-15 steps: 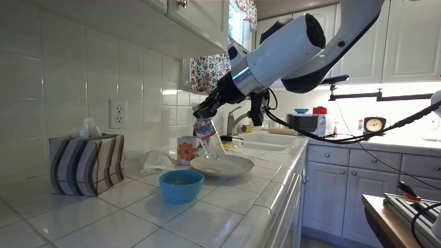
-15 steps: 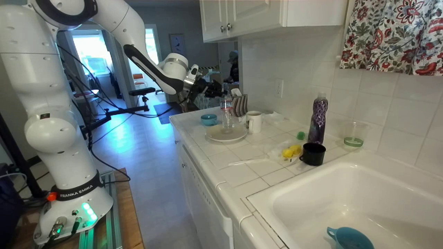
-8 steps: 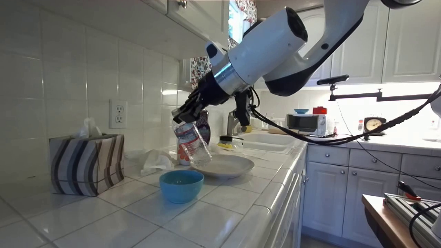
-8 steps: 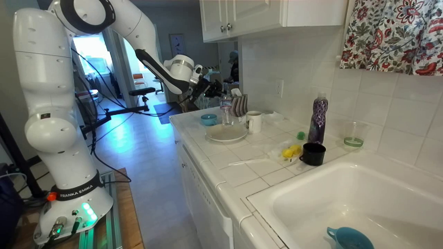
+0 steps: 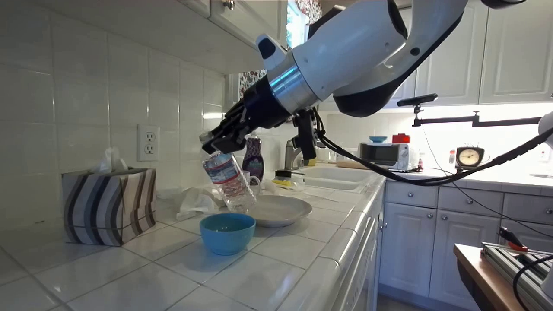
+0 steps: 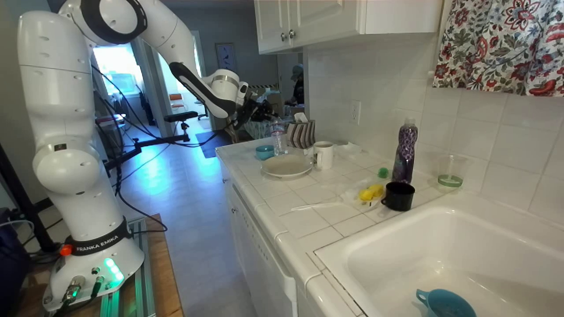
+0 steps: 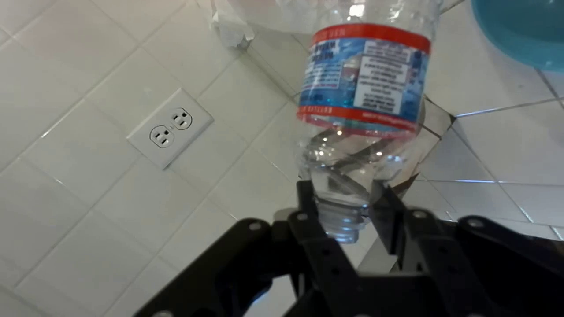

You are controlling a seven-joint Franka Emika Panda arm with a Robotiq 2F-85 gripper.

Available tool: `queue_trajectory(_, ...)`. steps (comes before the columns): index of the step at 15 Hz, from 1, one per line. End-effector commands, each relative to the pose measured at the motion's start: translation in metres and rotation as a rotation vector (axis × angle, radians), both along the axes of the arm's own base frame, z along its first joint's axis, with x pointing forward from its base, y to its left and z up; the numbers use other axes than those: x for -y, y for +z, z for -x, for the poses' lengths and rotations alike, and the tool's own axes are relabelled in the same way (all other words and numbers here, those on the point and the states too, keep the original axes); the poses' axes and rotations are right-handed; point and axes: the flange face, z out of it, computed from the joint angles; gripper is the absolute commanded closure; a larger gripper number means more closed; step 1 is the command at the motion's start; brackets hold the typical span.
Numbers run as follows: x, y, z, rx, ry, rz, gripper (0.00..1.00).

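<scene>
My gripper [image 5: 217, 144] is shut on the neck of a clear plastic bottle [image 5: 229, 179] with a red and blue label. In the wrist view the fingers [image 7: 341, 200] press both sides of the neck, and the bottle [image 7: 363, 79] extends away from them. The bottle is tilted, its base low between a blue bowl [image 5: 227, 235] and a pale plate [image 5: 281, 211]. I cannot tell whether its base touches either. The bowl also shows in the wrist view [image 7: 524, 35]. In an exterior view the bottle [image 6: 278, 137] is held beside the bowl [image 6: 265, 152].
A striped tissue box [image 5: 110, 207] and crumpled tissue [image 5: 196, 202] are by the tiled wall. A white mug [image 6: 324, 155], purple bottle [image 6: 404, 152], black cup [image 6: 398, 196] and yellow item [image 6: 371, 192] stand toward the sink [image 6: 396, 246]. A cabinet [image 5: 250, 26] hangs above.
My gripper has carried the bottle from over the plate toward the bowl and tissue box, tilting it more in between. The plate has shifted slightly the same way. The grip stays shut.
</scene>
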Motion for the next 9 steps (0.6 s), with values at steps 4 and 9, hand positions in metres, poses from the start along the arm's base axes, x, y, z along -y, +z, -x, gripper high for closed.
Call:
queue_trajectory(4, 0.018, 0.002, 0.018, 0.066, -0.098, -0.067, 0.89)
queue_trajectory(9, 0.034, 0.007, 0.028, 0.108, -0.178, -0.073, 0.89)
